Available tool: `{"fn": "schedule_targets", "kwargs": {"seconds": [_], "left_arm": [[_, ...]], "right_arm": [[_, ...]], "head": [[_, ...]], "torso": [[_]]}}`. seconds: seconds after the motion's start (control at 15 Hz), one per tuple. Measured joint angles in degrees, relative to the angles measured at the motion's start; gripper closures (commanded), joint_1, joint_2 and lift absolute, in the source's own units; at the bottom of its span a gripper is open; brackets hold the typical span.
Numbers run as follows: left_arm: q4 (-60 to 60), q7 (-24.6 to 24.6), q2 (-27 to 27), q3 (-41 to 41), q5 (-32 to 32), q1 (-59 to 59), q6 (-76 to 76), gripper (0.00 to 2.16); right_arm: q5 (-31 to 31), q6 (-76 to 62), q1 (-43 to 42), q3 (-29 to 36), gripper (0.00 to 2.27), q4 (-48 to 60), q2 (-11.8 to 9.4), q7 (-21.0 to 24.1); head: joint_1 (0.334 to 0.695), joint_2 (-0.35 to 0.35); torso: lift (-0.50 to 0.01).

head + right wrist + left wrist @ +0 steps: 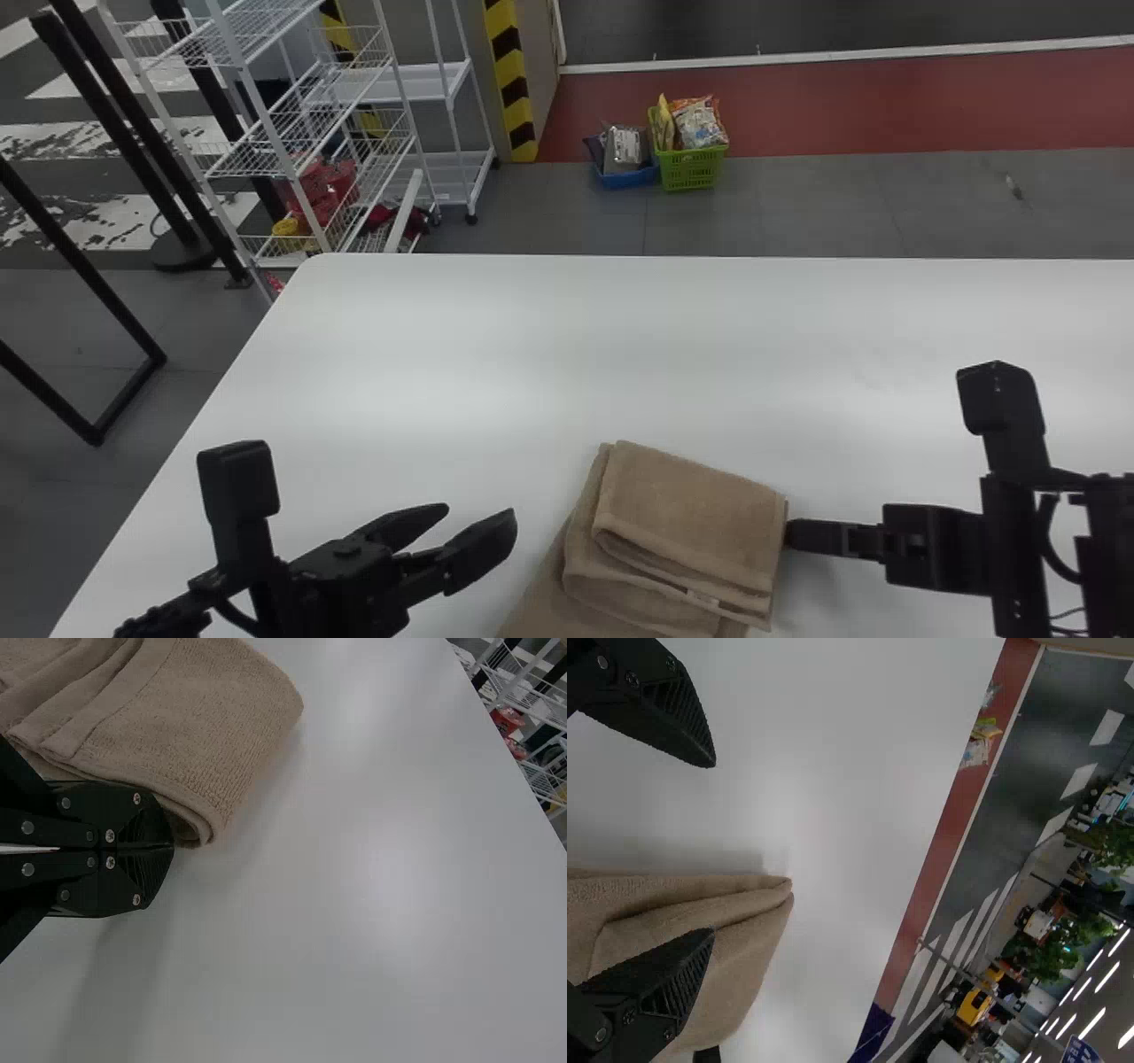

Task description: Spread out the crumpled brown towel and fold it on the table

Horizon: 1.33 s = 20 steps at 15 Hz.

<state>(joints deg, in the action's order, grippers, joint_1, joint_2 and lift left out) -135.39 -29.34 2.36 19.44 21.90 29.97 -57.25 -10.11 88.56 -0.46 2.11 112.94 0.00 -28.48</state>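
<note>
Gaping left gripper [479,516] and clenched right gripper [790,535] flank the brown towel [691,523] on a white table [532,354], wire racks [266,152] beyond.

No wording, number or brand can be read. Printed patches are noted on the bright packs [698,122] in the green basket [691,168] and on the silver pack [625,151] in the blue basket [627,179], all beyond the tabletop's [567,372] far edge; the print is too small to be made out. White marks on a blue sign [1081,1051], seen in the left wrist view, are likewise illegible.
</note>
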Motion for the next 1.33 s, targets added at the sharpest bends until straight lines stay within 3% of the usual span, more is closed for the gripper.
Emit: {"fn": "schedule_targets", "kwargs": {"seconds": [0.47,0.53,0.6,0.67,0.73,1.0,1.2,1.33], "left_arm": [[-2.6,-0.2,-0.5,1.5,1.2,1.1,-0.7,0.16],[-3.2,-0.3,-0.6,1.9,1.3,1.3,-1.5,0.16],[-3.8,-0.2,-0.6,2.3,1.4,1.3,-2.4,0.16],[-4.3,-0.2,-0.6,2.8,1.4,1.3,-3.4,0.16],[-4.6,-0.3,-0.6,3.3,1.4,1.2,-4.1,0.16],[-5.1,-0.4,-0.6,5.9,3.0,0.3,-7.1,0.16],[-5.7,0.1,-0.6,7.4,3.7,-2.0,-13.9,0.16],[-6.4,0.8,-0.6,7.7,3.5,-3.3,-17.6,0.16]], "right_arm": [[-2.1,0.0,-6.6,-1.2,1.95,-6.1,0.0,0.3],[-2.4,0.0,-6.3,-1.1,1.82,-4.4,0.0,-0.4],[-1.9,0.0,-5.5,-1.3,1.31,-1.8,0.0,-1.6],[-0.3,0.0,-4.7,-1.4,0.54,1.5,0.0,-4.9],[1.4,0.0,-4.1,-1.1,0.10,4.6,-0.2,-8.6],[9.2,0.0,-1.0,-2.0,0.06,18.8,-6.4,-17.7],[28.3,0.0,-0.2,-9.7,0.07,24.4,-7.1,-33.4],[43.3,0.0,-4.0,-17.4,0.07,24.0,-5.9,-45.4]], "head": [[0.695,0.205],[0.695,0.209],[0.695,0.220],[0.695,0.228],[0.695,0.232],[0.695,0.195],[0.695,0.218],[0.695,0.274]], "torso": [[-0.127],[-0.127],[-0.127],[-0.127],[-0.127],[-0.127],[-0.127],[-0.127]]}}
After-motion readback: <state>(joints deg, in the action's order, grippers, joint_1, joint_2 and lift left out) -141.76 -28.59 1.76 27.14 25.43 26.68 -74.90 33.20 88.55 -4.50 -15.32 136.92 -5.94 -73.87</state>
